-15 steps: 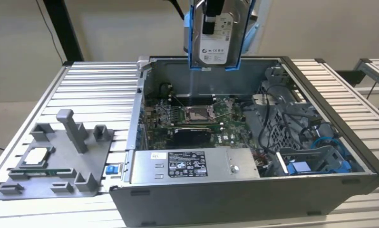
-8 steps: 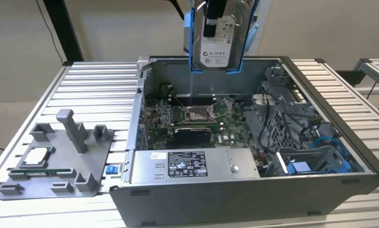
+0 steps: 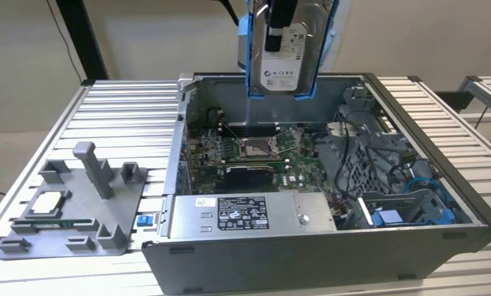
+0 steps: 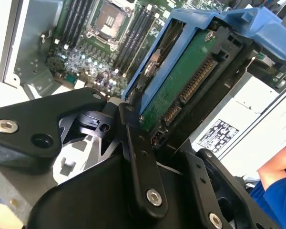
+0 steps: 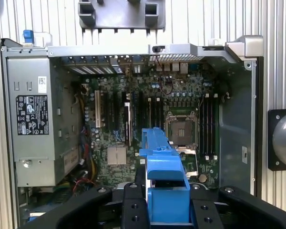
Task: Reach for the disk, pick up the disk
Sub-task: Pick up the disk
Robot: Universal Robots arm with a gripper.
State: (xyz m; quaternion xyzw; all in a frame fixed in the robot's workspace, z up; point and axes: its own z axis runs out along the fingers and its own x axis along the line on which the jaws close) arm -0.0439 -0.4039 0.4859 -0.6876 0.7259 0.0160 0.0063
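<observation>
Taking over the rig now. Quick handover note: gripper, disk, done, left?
Gripper: shut on the disk, holding it by its two flat faces.
Disk: upright in the air above the open case, label facing the exterior camera, blue rails on both sides; clear of the motherboard.
Done: reach and pick-up.
Left: nothing of this task.

There is one open grey metal computer case (image 3: 328, 246). One silver hard drive with blue side rails (image 3: 284, 55) hangs above it. One grey plastic tray (image 3: 73, 209) holds one small square silver chip (image 3: 46, 203).
</observation>
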